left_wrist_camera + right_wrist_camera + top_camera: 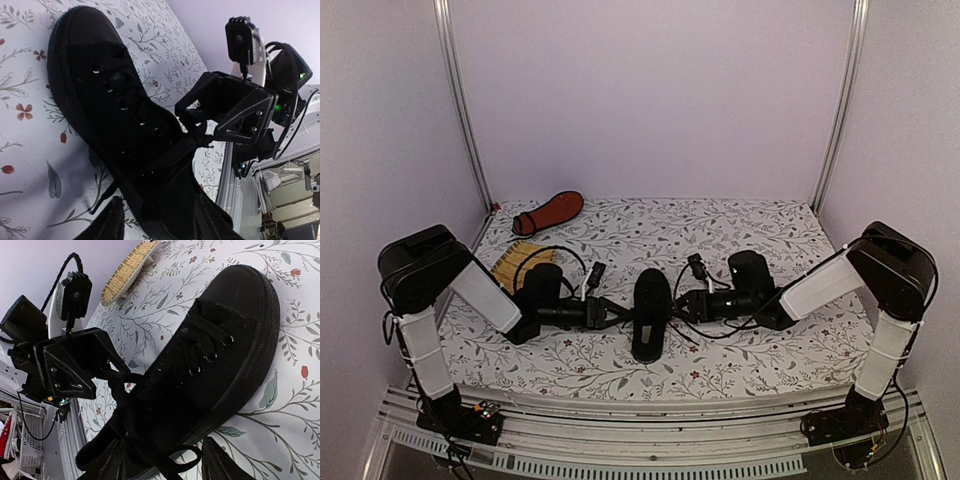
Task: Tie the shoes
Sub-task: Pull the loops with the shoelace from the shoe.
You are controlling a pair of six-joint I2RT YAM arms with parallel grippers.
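Note:
One black shoe (pixel 652 290) lies in the middle of the table, toe pointing away. My left gripper (pixel 618 313) comes at its laced part from the left, my right gripper (pixel 682 305) from the right. In the left wrist view the shoe (pixel 110 100) fills the frame. My left gripper (pixel 165 225) is open, its jaws around a lace loop above the shoe. A taut lace (pixel 175 150) runs up to the right gripper's fingertips (pixel 197 125). In the right wrist view my right gripper (pixel 164 462) is open too, with a lace loop (pixel 197 460) between its jaws. The other shoe (pixel 548 212) lies sole-up at the back left.
A yellow woven mat (pixel 515 262) lies just behind the left arm, and it shows at the top of the right wrist view (pixel 127 270). White walls and metal rails (pixel 460 110) close in the floral tablecloth (pixel 750 235) on three sides.

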